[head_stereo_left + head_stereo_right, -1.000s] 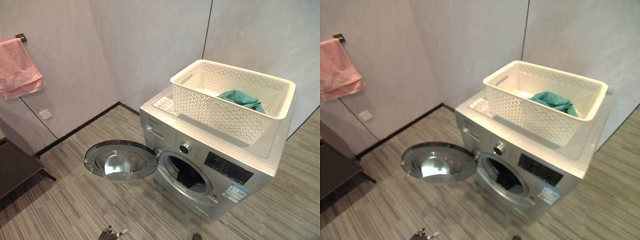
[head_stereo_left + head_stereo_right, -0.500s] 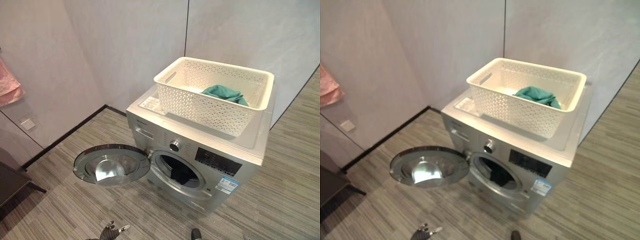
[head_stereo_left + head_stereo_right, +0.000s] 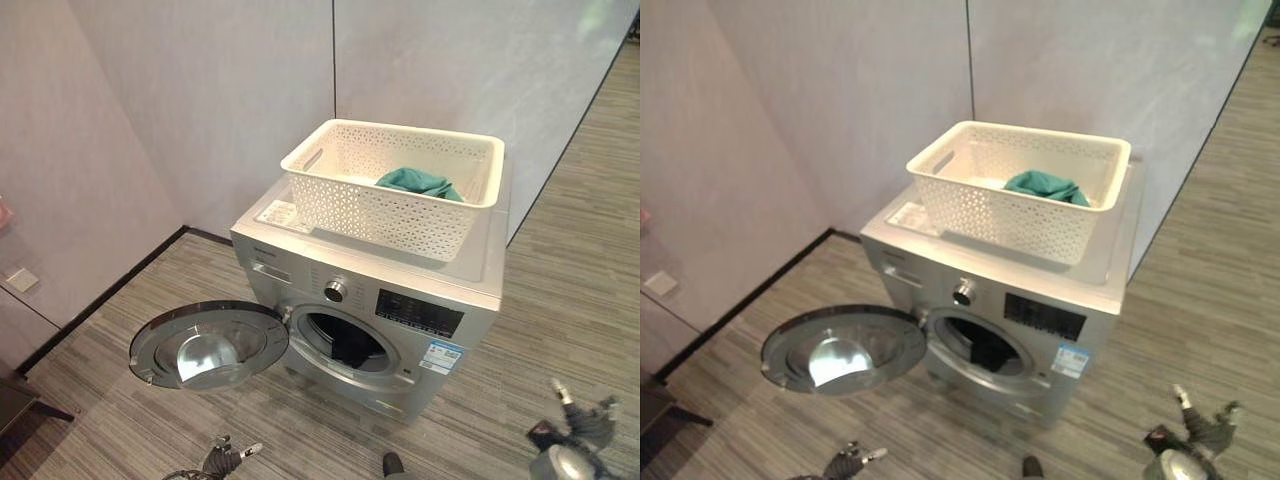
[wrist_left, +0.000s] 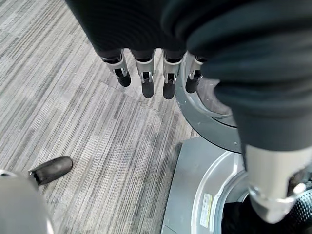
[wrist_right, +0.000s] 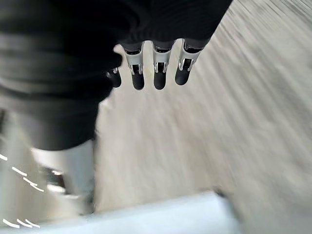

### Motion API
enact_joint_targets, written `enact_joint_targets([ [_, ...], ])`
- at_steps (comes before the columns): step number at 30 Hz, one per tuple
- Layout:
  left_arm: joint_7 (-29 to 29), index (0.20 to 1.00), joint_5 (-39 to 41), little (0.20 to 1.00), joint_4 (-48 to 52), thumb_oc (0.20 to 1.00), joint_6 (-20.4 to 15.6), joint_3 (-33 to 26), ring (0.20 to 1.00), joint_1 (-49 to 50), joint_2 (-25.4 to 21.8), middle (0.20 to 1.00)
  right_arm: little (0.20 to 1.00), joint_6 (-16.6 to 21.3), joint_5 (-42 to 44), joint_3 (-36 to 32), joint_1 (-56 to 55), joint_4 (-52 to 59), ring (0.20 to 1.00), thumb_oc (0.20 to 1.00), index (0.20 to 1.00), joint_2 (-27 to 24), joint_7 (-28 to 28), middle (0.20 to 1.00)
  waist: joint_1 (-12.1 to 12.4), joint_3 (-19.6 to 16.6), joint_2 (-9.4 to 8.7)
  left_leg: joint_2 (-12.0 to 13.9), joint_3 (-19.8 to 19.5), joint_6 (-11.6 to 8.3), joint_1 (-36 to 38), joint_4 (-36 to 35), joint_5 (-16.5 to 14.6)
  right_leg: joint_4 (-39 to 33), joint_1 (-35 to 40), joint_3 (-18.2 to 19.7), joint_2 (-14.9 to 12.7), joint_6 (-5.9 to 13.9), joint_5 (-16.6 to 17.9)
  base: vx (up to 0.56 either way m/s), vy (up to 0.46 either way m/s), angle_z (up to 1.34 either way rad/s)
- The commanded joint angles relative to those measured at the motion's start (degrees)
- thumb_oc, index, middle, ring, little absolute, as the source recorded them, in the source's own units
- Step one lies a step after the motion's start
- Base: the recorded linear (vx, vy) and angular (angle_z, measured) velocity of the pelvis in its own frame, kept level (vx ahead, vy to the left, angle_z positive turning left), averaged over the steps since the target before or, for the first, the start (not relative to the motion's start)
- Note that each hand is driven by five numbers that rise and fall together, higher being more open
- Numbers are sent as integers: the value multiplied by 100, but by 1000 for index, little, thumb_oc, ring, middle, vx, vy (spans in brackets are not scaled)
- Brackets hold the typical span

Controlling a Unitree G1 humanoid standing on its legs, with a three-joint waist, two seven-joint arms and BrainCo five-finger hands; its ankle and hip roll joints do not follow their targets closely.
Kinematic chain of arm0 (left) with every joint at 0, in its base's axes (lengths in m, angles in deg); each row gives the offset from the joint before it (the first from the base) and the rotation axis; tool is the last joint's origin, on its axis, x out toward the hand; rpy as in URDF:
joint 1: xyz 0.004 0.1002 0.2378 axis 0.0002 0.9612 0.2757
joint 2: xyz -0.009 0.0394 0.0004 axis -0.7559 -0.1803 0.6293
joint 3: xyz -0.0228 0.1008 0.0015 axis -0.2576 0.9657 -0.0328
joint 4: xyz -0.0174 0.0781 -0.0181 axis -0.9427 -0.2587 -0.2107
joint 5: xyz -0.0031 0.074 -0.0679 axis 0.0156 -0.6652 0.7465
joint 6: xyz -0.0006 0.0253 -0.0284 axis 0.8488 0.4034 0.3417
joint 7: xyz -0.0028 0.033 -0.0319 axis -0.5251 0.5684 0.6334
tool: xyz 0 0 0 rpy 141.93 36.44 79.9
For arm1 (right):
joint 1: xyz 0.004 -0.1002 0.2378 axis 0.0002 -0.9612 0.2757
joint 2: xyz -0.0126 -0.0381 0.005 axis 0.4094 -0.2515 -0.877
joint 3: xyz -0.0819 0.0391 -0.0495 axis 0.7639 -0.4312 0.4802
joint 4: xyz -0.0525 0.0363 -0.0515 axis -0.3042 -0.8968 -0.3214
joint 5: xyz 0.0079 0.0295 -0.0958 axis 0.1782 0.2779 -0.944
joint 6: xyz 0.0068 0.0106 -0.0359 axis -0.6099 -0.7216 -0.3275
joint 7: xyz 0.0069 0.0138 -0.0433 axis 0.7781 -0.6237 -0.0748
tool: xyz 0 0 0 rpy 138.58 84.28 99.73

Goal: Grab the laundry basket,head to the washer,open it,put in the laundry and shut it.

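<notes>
A white perforated laundry basket (image 3: 392,186) stands on top of the silver front-loading washer (image 3: 372,305). A teal garment (image 3: 418,183) lies inside the basket at its right end. The washer's round door (image 3: 207,344) hangs wide open to the left, and dark laundry shows inside the drum opening (image 3: 347,344). My left hand (image 3: 229,458) is low at the bottom edge, in front of the door, with straight fingers (image 4: 147,81) holding nothing. My right hand (image 3: 580,422) is at the lower right, away from the washer, fingers (image 5: 158,68) straight and empty.
Grey walls meet in a corner behind the washer. The striped wood floor (image 3: 560,280) spreads right of and in front of the machine. A dark furniture leg (image 3: 25,412) shows at the far left edge.
The camera has swung to the right, so the whole scene shifted left and the pink towel left the view. My right hand has come into view at the lower right.
</notes>
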Motion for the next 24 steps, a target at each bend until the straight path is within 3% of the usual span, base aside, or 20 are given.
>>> enact_joint_targets([
  [1, -138, 1000, -233, 1000, -229, 1000, -73, -78, 1000, -325, -222, 1000, 1000, 177, -1110, -495, 338, 639, 1000, 1000, 1000, -194, -800, 1000, 64, -54, -290, -17, -81, 219, 154, 427, -835, 303, -185, -116, -561, 342, -182, 0, 0, 0],
  [4, -163, 1000, -323, 1000, -193, 1000, -71, -95, 1000, -323, -194, 1000, 1000, -10, -1909, -829, 531, 1379, 1000, 1000, 1000, -490, -1148, 1000, 100, -113, -326, 0, -141, 218, 197, 388, -843, 286, -133, -168, -559, 341, -211, 43, -2, 9],
  [7, -139, 1000, -421, 1000, -163, 1000, -47, -75, 1000, -312, -191, 1000, 1000, -172, -2285, -937, 679, 1763, 1000, 1000, 1000, -783, -1125, 1000, 139, -129, -335, 18, -178, 212, 216, 359, -833, 276, -105, -214, -546, 338, -233, 13, -7, 3],
  [10, -12, 1000, -625, 1000, -162, 1000, -11, -82, 1000, -259, -275, 1000, 1000, -690, -3074, -1048, 994, 1941, 1000, 1000, 1000, -1990, -781, 1000, 257, -158, -430, 64, -217, 185, 225, 328, -807, 265, -60, -279, -511, 323, -254, 8, -24, 1],
  [12, 7, 1000, -647, 1000, -196, 1000, -5, -82, 1000, -260, -308, 1000, 1000, -744, -3112, -1010, 1111, 1917, 1000, 1000, 1000, -2344, -616, 1000, 286, -157, -464, 79, -216, 174, 226, 323, -799, 269, -61, -294, -499, 316, -264, 8, -30, 3],
  [15, 205, 1000, -665, 1000, -165, 1000, -14, 35, 1000, -222, -459, 1000, 1000, -890, -3161, -497, 1718, 1245, 1000, 1000, 1000, -4008, 301, 1000, 487, -150, -648, 191, -251, 110, 188, 323, -731, 304, -20, -393, -441, 272, -330, -17, -53, 12],
  [16, 211, 1000, -660, 1000, -161, 1000, -14, 23, 1000, -220, -437, 1000, 1000, -860, -3137, -440, 1792, 1158, 1000, 1000, 1000, -4075, 306, 1000, 470, -152, -625, 190, -255, 108, 183, 323, -728, 306, -24, -396, -442, 271, -332, -43, -70, 10],
  [18, 316, 1000, -443, 1000, -133, 1000, -24, 185, 1000, -207, -511, 1000, 1000, -1034, -2987, 783, 2922, 139, 1000, 1000, 1000, -5061, 1097, 1000, 637, -132, -766, 284, -302, 37, 163, 322, -689, 326, 44, -498, -389, 236, -386, -19, -59, 13],
  [20, 322, 1000, -388, 1000, -114, 1000, -23, 186, 1000, -204, -500, 1000, 1000, -1066, -2931, 1271, 3462, -205, 1000, 1000, 1000, -5258, 1202, 1000, 615, -138, -788, 287, -306, 27, 131, 315, -642, 323, 26, -505, -392, 220, -371, -24, -33, 16],
  [21, 380, 1000, -252, 1000, -139, 1000, -37, 360, 1000, -217, -539, 1000, 1000, -1051, -2766, 2215, 4446, -913, 1000, 1000, 1000, -5478, 1698, 1000, 719, -131, -887, 340, -332, -15, 97, 298, -583, 314, 58, -558, -350, 182, -396, -16, -30, 15],
  [22, 381, 1000, -246, 1000, -141, 1000, -38, 321, 1000, -211, -513, 1000, 1000, -1031, -2750, 2397, 4640, -998, 1000, 1000, 1000, -5489, 1692, 1000, 678, -130, -863, 341, -330, -16, 99, 296, -582, 314, 58, -557, -349, 180, -397, -24, -54, 9],
  [23, 421, 1000, -121, 1000, -132, 1000, -62, 413, 1000, -194, -580, 1000, 1000, -1117, -2788, 3462, 5720, -1882, 1000, 1000, 1000, -5572, 2097, 1000, 780, -124, -955, 385, -368, -51, 65, 290, -533, 300, 80, -604, -315, 147, -417, -9, -26, 9],
  [24, 423, 1000, -117, 1000, -131, 1000, -63, 370, 1000, -187, -543, 1000, 1000, -1100, -2773, 3670, 5939, -1969, 1000, 1000, 1000, -5561, 2091, 1000, 735, -124, -920, 385, -365, -52, 66, 289, -531, 300, 79, -602, -314, 146, -417, -16, -46, 12],
])
